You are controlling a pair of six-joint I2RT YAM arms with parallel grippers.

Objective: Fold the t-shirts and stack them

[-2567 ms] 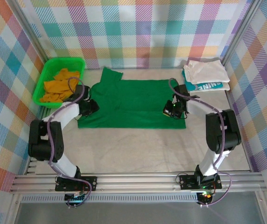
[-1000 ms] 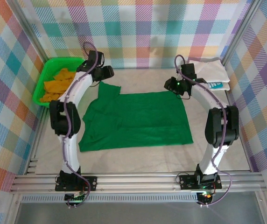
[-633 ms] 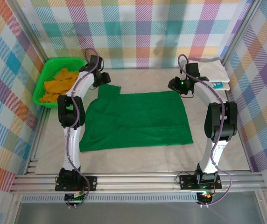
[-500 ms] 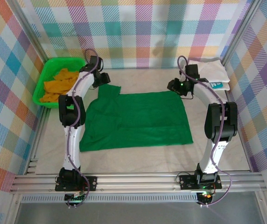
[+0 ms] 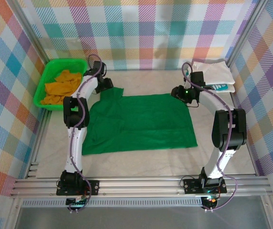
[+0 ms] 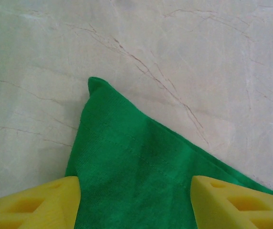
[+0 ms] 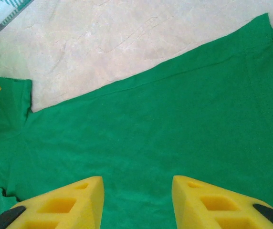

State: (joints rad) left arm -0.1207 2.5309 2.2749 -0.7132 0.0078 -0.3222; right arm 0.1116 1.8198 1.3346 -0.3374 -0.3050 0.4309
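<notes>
The left tool [image 6: 134, 191] is wide. Its two yellow fingers [image 6: 41, 200] stand apart and nothing is held between them. Under it lies one corner of the green t-shirt [image 6: 141, 176]. I cannot tell if the tool touches the cloth.

The right tool [image 7: 136, 191] is open too, with a clear gap between its two yellow fingers and nothing in it. It looks down on the green t-shirt from above.

The left arm [image 5: 77, 114] is stretched out long, from its base at the near edge up to the far left corner of the green t-shirt. The right arm [image 5: 227, 129] goes up the right side and then bends in to the left, so its tool is at the far right corner of the same t-shirt.

The green t-shirt lies spread out flat in the middle of the bench [image 5: 141, 167].

There are two arms and two tools. There are four t-shirts. One is the green one. One orange t-shirt [image 5: 60, 86] lies crumpled in the one bright green basket [image 5: 43, 83] at the far left. One white t-shirt [image 5: 213, 71] lies folded at the far right, on top of one teal t-shirt [image 5: 220, 87].
</notes>
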